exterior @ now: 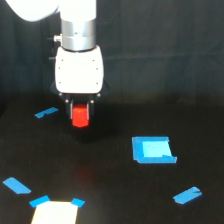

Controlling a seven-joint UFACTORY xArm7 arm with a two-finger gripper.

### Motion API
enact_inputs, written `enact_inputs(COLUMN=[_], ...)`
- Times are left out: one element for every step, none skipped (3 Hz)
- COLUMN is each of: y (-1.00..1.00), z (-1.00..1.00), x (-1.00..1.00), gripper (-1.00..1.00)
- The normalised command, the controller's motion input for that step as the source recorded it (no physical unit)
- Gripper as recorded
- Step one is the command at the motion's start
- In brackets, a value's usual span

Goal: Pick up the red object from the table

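The red object [80,116] is a small bright red-orange stubby block held between the dark fingers of my gripper [80,114]. It hangs above the black table [110,175], and a faint red reflection shows on the surface below it. The gripper is shut on it, under the white wrist housing [79,70] of the arm at the upper left of the exterior view. The fingers hide the sides of the block.
A blue tape square [152,149] lies right of centre. Small blue tape strips lie at the left [46,113], lower left [16,185] and lower right [187,195]. A pale sheet [55,213] with blue taped corners lies at the bottom edge.
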Motion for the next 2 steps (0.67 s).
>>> enact_inputs(y=[-0.62,-0.16], z=[1.0,0.96], x=[0.72,0.51], gripper=[-0.5,-0.98])
